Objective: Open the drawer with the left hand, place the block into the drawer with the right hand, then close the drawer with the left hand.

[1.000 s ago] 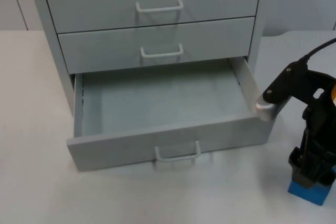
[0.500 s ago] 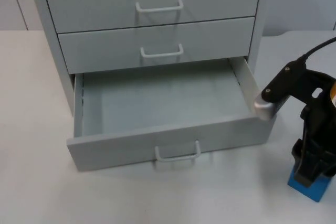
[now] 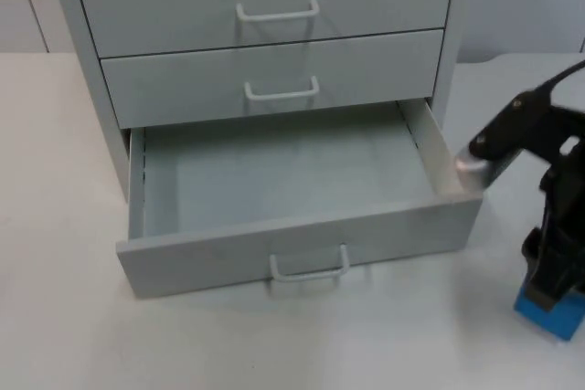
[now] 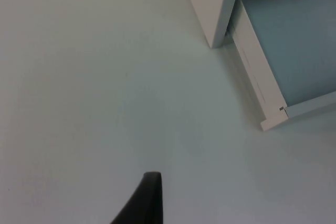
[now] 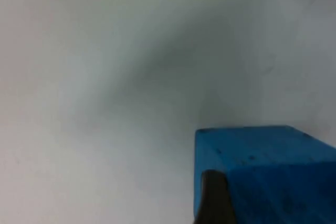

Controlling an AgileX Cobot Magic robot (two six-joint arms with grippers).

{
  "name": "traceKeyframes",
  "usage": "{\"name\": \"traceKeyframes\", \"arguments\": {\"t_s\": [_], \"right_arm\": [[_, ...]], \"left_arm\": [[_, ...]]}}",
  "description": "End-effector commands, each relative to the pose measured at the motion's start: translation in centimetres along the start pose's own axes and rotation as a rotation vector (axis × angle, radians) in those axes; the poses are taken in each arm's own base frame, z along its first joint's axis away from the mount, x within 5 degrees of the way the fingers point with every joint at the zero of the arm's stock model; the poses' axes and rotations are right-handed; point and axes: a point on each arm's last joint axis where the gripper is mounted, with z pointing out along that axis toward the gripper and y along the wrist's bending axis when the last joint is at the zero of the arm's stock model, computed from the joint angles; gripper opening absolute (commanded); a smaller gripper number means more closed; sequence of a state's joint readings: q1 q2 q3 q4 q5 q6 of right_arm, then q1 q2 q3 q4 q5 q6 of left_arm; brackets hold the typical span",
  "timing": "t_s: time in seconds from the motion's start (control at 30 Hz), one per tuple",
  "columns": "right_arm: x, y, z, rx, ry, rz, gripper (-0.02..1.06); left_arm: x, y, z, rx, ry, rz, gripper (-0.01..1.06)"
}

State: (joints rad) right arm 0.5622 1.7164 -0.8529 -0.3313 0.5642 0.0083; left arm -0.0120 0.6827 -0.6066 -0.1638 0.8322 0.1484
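The grey cabinet's bottom drawer (image 3: 302,237) stands pulled open, its inside bare, with a white handle (image 3: 309,268) on its front. Right of the drawer's front corner, my right gripper (image 3: 552,289) points down and is shut on the blue block (image 3: 553,315). The right wrist view has the blue block (image 5: 268,166) close up over the white table, with one black fingertip (image 5: 212,198) against its side. The left wrist view looks onto bare table beside the open drawer (image 4: 294,45), with a single black fingertip (image 4: 144,200) in the picture; the left arm waits left of the cabinet.
Two shut drawers (image 3: 265,79) with white handles sit above the open one. The cabinet's left corner (image 4: 212,3) stands on the white table (image 3: 64,226). Free table lies in front of the drawer and on both sides.
My right gripper has lifted the blue block slightly. The drawer has not moved.
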Motion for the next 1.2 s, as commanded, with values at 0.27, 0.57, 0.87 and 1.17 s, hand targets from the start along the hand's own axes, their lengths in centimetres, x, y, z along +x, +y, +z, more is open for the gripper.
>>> {"name": "traceKeyframes", "arguments": {"t_s": [0.27,0.57,0.87,1.17], "right_arm": [[-1.6,-0.1,-9.6,0.025,-0.323,0.212,0.0],[-5.5,2.4,-8.3,-0.018,-0.486,0.251,0.0],[-8.0,2.9,-3.2,0.007,-0.525,0.273,0.0],[-10.1,3.0,-0.3,0.026,-0.491,0.294,0.01]], "left_arm": [[0.1,0.0,0.0,0.005,-0.006,-0.006,1.05],[0.1,0.0,0.0,0.007,-0.006,-0.008,1.05],[0.1,-0.1,0.0,0.007,-0.012,-0.009,1.05],[0.1,-0.1,0.0,0.009,-0.011,-0.01,1.05]]}}
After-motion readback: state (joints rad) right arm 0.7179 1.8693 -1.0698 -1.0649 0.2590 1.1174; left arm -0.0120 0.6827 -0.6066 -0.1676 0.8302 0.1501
